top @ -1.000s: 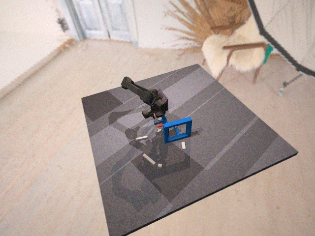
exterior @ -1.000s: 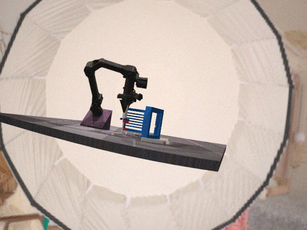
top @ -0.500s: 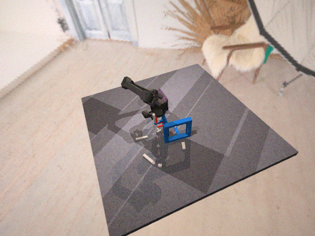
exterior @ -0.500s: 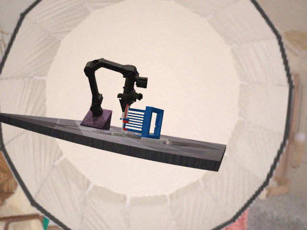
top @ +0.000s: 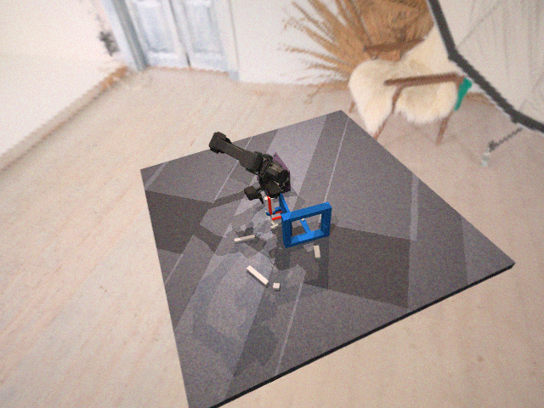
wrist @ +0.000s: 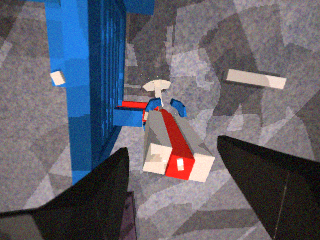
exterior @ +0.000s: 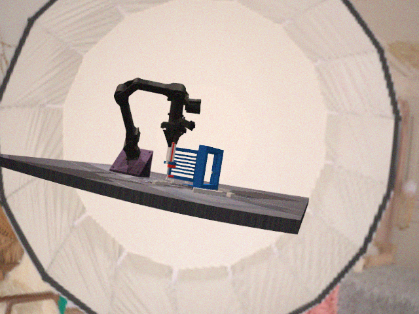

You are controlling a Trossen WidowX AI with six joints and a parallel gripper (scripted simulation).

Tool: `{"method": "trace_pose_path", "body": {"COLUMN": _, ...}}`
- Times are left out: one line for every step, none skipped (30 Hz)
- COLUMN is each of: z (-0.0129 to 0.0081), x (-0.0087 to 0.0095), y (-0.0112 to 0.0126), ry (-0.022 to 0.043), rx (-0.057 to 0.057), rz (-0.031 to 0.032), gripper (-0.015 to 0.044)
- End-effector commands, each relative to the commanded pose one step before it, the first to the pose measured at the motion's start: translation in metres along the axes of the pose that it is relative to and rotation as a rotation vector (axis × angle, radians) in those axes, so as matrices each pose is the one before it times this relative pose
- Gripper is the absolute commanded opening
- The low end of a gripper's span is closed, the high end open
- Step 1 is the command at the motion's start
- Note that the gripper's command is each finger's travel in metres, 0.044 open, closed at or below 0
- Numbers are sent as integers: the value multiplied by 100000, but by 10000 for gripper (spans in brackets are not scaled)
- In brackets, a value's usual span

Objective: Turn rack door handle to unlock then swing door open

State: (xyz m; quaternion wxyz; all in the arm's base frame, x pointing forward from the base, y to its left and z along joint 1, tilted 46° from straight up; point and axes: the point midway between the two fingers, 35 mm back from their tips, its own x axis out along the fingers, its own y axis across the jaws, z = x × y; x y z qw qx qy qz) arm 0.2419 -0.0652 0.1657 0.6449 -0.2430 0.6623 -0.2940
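Observation:
The blue slatted door stands swung out from the blue frame, roughly at a right angle; the exact angle is hard to tell. The upright handle, pale grey with a red strip down its middle, stands at the door's free end beside red and blue brackets. My gripper points down over the handle's upper end. Its fingers are open, one on each side, with gaps to the handle in the wrist view. Depth of overlap is unclear.
White blocks lie on the dark table: a bar left of the handle, a longer bar, a small cube, and a short block by the frame. The purple arm base stands behind.

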Motion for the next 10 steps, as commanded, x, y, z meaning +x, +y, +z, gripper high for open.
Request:
{"method": "trace_pose_path", "body": {"z": 26, "x": -877, "y": -33, "ry": -1471, "rx": 612, "rz": 864, "gripper": 293}}
{"method": "trace_pose_path", "body": {"z": 0, "x": -179, "y": 4, "ry": -305, "rx": -11, "rz": 116, "gripper": 293}}
{"method": "trace_pose_path", "body": {"z": -1, "x": -178, "y": 4, "ry": -304, "rx": -12, "rz": 117, "gripper": 293}}
{"method": "trace_pose_path", "body": {"z": -2, "x": -178, "y": 4, "ry": -303, "rx": -12, "rz": 118, "gripper": 293}}
{"method": "trace_pose_path", "body": {"z": -3, "x": -178, "y": 4, "ry": -303, "rx": -13, "rz": 119, "gripper": 293}}
{"method": "trace_pose_path", "body": {"z": -4, "x": -178, "y": 4, "ry": -302, "rx": -13, "rz": 120, "gripper": 293}}
{"method": "trace_pose_path", "body": {"z": -4, "x": -178, "y": 4, "ry": -301, "rx": -14, "rz": 121, "gripper": 293}}
{"method": "trace_pose_path", "body": {"z": -5, "x": -177, "y": 4, "ry": -300, "rx": -14, "rz": 122, "gripper": 293}}
{"method": "trace_pose_path", "body": {"z": -6, "x": -177, "y": 4, "ry": -299, "rx": -15, "rz": 122, "gripper": 293}}
{"method": "trace_pose_path", "body": {"z": -7, "x": -177, "y": 4, "ry": -298, "rx": -15, "rz": 123, "gripper": 293}}
